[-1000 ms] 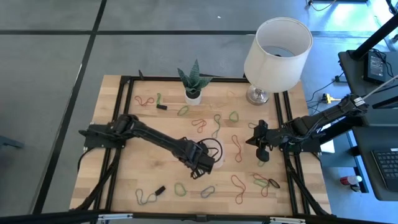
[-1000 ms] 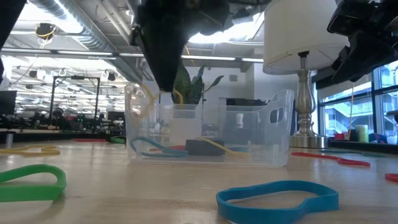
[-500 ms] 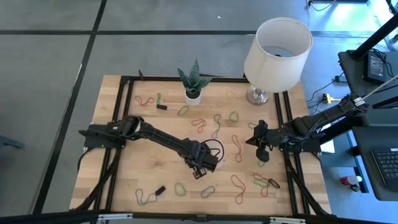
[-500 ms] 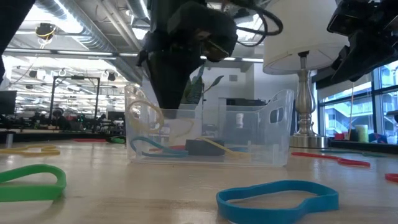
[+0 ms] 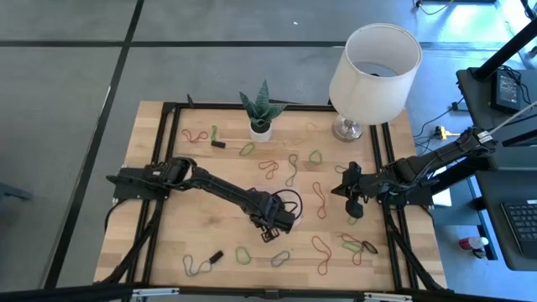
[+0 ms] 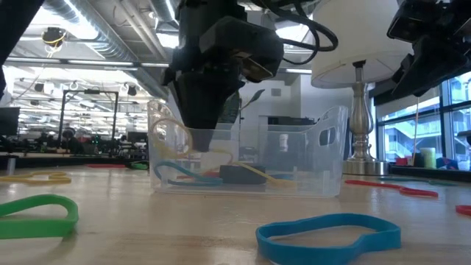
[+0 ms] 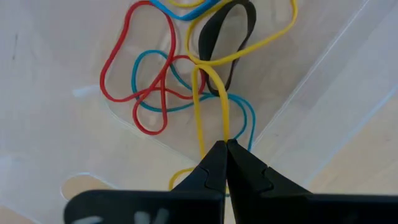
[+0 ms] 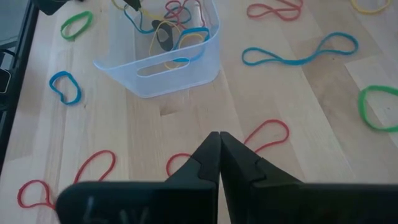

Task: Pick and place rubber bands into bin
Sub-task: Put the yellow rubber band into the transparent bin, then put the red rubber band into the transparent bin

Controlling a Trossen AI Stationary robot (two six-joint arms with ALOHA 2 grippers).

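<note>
Placing step: left gripper point(image 7: 225, 144) clamped on yellow rubber band point(image 7: 208, 93) inside bin point(image 6: 324, 158), should release next; right gripper point(image 8: 219, 138) closed, empty, waiting near the table's right side.

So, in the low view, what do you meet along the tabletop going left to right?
Green rubber band → clear bin with the left gripper lowered into it → blue rubber band → lamp base → red rubber band.
</note>
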